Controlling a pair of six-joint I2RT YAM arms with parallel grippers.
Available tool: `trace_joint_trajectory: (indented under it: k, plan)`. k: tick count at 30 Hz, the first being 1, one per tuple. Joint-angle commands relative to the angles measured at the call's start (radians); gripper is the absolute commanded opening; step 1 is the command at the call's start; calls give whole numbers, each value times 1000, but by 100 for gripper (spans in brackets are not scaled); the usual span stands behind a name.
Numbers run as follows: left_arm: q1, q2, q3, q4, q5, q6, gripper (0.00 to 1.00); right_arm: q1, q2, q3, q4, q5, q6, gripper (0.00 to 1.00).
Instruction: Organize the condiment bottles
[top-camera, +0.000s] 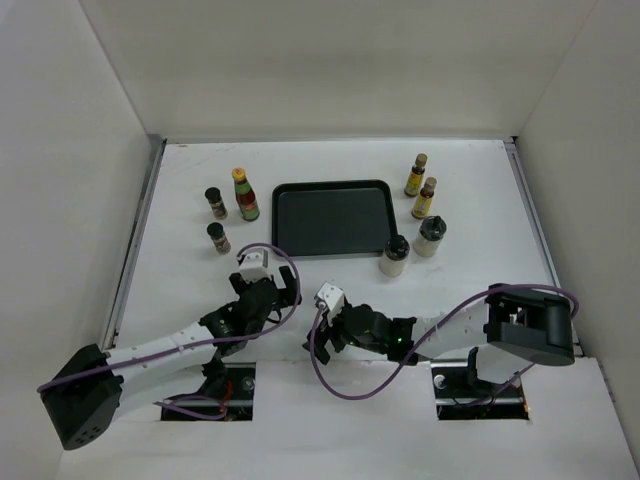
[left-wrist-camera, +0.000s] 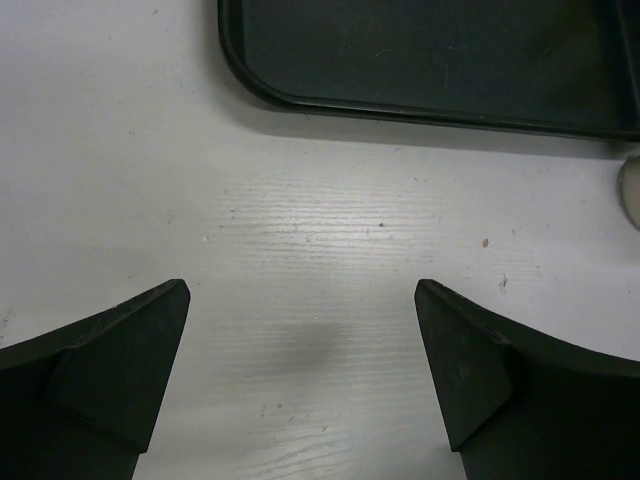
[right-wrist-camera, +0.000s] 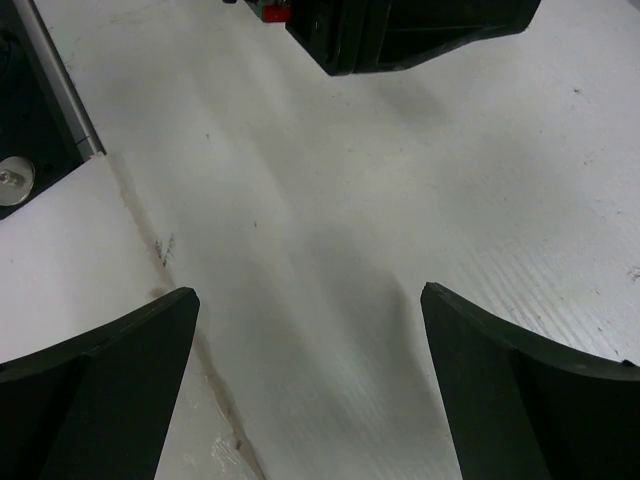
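Bottles stand upright on the table (top-camera: 170, 280), in two groups either side of the tray (top-camera: 330, 184).

My left gripper (top-camera: 283, 283) sits low over the table with its fingers well apart and nothing between them. The left wrist camera shows only white tabletop in the gap (left-wrist-camera: 300, 300). The tray's near edge (left-wrist-camera: 400, 108) lies just ahead of it. A dark bottle (top-camera: 218, 238) stands near, ahead and to its left. The second dark bottle (top-camera: 215, 202) is farther out on that side. The red bottle (top-camera: 244, 195) stands just beside the second dark bottle, close to the tray's left edge.

My right gripper (top-camera: 318, 335) is beside the left one, nearer the arm bases, and it is turned across the table toward the left arm. Its fingers are spread wide too, holding nothing, with bare table between them (right-wrist-camera: 310, 300). A black housing (right-wrist-camera: 400, 30) lies ahead of it.

A jar (top-camera: 395, 256) stands farther out than the right gripper and off behind its wrist, close to the tray's near right corner. The second jar (top-camera: 430, 238) is just beside the first. Beyond them, well apart from both grippers, a slim bottle (top-camera: 425, 199) and the second slim bottle (top-camera: 416, 176) stand close together by the tray's right edge.
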Motion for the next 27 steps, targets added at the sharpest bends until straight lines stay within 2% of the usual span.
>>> trace_joint_trajectory:
  k: [1,5,11,16,20,24,25,26,27]
  plan:
    - [23,-37,33,56,-1,-1,100,-1,-5,0,69,-18,-1,100]
    - [84,-59,68,44,12,13,100,-12,-4,0,69,-23,4,100]
    - [97,-73,131,44,-40,59,100,-21,-7,-4,70,-12,7,100]
    - [83,-83,188,119,-98,191,100,-22,-27,-17,90,8,10,100]
    - [88,-57,275,233,-97,379,100,-32,-16,-14,79,35,18,100]
    - [164,-13,358,294,-107,443,98,-41,-21,-14,72,66,21,100]
    - [192,2,378,293,-106,443,85,-53,-21,-14,70,65,25,100]
    - [219,19,400,284,-112,440,65,-65,-24,-17,70,57,34,93]
    - [239,33,415,267,-120,434,50,-70,-36,-23,67,45,45,84]
